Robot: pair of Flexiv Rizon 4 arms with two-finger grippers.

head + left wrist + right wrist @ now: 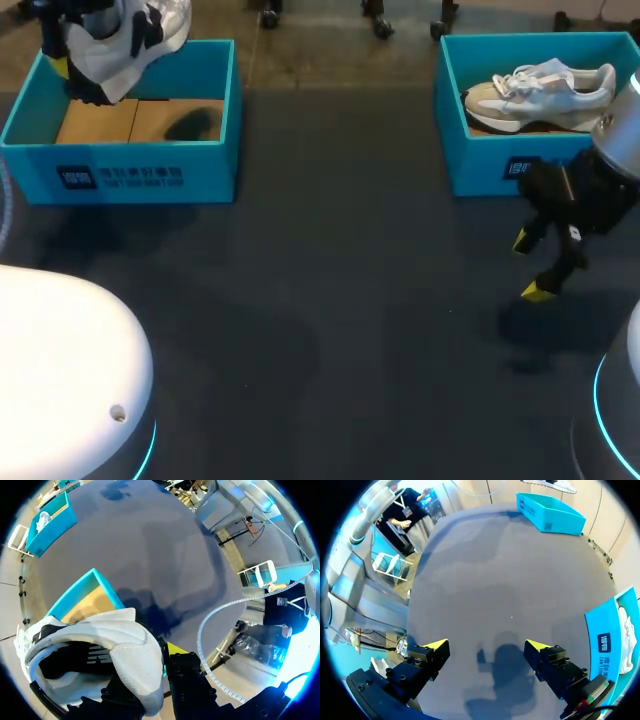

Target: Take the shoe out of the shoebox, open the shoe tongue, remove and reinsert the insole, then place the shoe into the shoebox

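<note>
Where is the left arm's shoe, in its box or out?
Out. The left gripper holds the white shoe up above the left shoebox, whose brown floor shows.

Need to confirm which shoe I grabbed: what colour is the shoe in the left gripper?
White shoe with dark inside, best in the left wrist view.

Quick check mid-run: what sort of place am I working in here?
Probably a robot test bench: a dark table bearing a teal left shoebox and right shoebox, the left gripper holding a white shoe above the left one, the right gripper open.
</note>
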